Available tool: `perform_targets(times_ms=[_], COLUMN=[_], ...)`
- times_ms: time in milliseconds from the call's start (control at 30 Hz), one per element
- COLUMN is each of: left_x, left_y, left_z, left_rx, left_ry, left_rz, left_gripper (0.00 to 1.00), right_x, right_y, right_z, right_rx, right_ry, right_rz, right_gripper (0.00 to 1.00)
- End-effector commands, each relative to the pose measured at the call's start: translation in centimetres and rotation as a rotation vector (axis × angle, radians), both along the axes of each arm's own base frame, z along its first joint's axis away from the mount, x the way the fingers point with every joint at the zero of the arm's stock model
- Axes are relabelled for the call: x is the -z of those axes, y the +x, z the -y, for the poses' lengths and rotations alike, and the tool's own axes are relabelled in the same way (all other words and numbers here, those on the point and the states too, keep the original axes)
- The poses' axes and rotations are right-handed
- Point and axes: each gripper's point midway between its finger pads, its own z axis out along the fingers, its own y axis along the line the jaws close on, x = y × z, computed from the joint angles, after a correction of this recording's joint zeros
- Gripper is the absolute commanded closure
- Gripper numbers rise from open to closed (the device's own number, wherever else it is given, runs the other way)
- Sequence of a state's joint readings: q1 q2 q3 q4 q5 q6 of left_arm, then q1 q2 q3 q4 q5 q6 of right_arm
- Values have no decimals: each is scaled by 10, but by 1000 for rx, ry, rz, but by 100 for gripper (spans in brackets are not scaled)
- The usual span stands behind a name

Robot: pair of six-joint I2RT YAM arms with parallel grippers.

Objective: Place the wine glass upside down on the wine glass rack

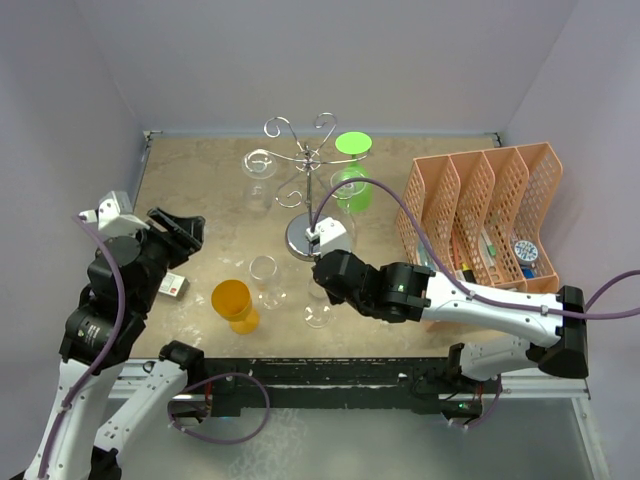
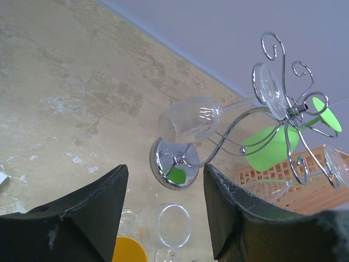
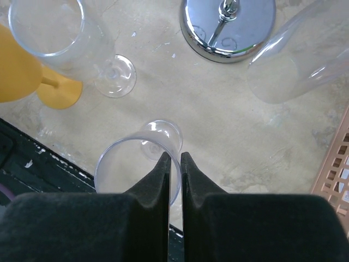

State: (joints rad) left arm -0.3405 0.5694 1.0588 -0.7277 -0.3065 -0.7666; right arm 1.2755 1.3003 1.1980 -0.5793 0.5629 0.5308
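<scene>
A clear wine glass [image 3: 117, 169] stands upright near the table's front edge [image 1: 318, 310]. My right gripper [image 3: 175, 156] is over it, shut on its rim, with one finger inside the bowl and the other outside. The wine glass rack [image 1: 305, 165] is a silver wire stand with curled arms and a round chrome base [image 3: 228, 27], just beyond the gripper. A green glass [image 1: 352, 170] and clear glasses [image 2: 191, 119] hang upside down on it. My left gripper [image 2: 166, 166] is open and empty, raised over the table's left side [image 1: 185, 232].
A yellow glass [image 1: 235, 303] and another clear glass [image 1: 264, 275] stand left of the held one. An orange lattice organiser [image 1: 485, 215] fills the right side. A small box [image 1: 175, 286] lies by the left arm. The table's front edge is a little way in front of the right gripper.
</scene>
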Motion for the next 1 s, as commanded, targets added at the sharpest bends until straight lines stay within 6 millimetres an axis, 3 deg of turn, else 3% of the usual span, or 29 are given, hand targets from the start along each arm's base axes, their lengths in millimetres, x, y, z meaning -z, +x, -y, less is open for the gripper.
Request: perform_targets(times_ms=[0,333,533,833,967], left_x=[-15,-15,-21,-22,-25], left_y=[-2,-8,-4,-1,4], left_z=[7,33,45,34,29], left_rx=[44,182,206,111,79], left_ry=[-23,-87,-179,-266,-267], left_rz=[59,70,74,74,86], left_gripper=[45,45,45,45,45], right_x=[-30,-77,-123,-184,-201], right_y=[12,19,25,26,25], right_z=[-4,-20,-21,-15,-16], right_rx=[47,5,15,9,-3], right_ry=[65,196,260,325,356], right_rz=[75,161,228,287,302], right_gripper=[93,92,91,90,88])
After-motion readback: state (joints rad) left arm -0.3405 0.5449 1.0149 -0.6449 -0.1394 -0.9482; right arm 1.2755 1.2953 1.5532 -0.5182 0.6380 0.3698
